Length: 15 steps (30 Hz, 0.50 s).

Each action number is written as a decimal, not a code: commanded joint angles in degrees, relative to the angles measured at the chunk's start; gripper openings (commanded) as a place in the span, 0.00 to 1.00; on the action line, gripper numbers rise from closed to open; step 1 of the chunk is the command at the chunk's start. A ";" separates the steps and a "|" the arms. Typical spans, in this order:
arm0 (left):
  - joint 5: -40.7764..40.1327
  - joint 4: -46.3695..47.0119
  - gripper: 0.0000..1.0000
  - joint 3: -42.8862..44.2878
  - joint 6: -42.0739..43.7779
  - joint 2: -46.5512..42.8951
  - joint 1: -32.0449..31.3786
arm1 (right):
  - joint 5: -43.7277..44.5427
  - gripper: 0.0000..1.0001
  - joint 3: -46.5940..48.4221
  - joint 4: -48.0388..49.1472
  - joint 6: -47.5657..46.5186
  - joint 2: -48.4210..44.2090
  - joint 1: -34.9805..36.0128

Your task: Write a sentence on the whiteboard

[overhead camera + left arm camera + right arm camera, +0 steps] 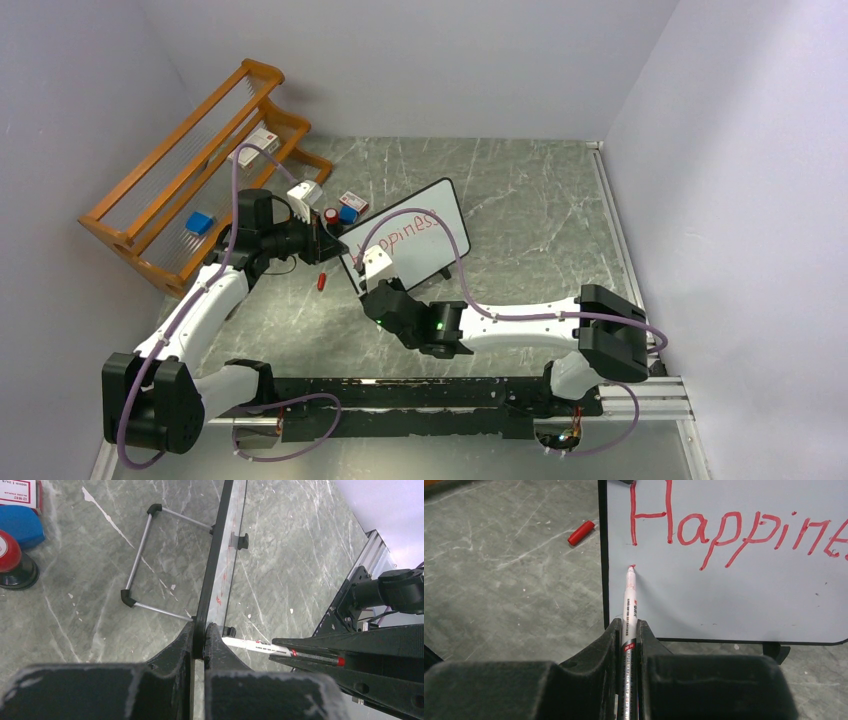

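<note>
Closest to you, the jaws of the right arm (520, 325) are clamped on one marker (629, 600). Its red tip touches the whiteboard (724, 595) just below the first letter, where a small red mark sits. The marker's rear end runs out of sight between the jaws.

You have one whiteboard, standing on the counter (520, 200). The jaws of the left arm (200, 310) are closed on its black frame at the left edge. In the left wrist view you see the board edge-on, with two small black feet on its front side and one wire stand (140, 565) behind it.

The sentence (729, 532) so far is one line of red lettering. You can read "Happine" before the right wrist picture cuts it off. From above, the right arm's wrist covers the board's lower left part.

One red cap (581, 532) lies on the counter left of the board. Beyond the board's left end sit one blue block (20, 525), one red-topped round piece (12, 562) on a black base, and one labelled box (20, 492) whose print is too small to read. One wooden rack (190, 180) stands farther left of the board.
</note>
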 commanded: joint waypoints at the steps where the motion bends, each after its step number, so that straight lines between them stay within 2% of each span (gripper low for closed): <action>1: -5.60 -4.83 0.05 -0.78 3.16 1.01 0.18 | 2.11 0.00 1.55 -1.28 1.31 1.52 0.02; 8: -6.01 -4.96 0.05 -0.78 3.19 0.75 0.19 | 3.24 0.00 0.23 -1.71 2.00 -0.49 0.02; 15: -6.45 -5.07 0.05 -0.77 3.17 0.86 0.27 | 0.63 0.00 -2.00 0.00 1.15 -3.76 0.62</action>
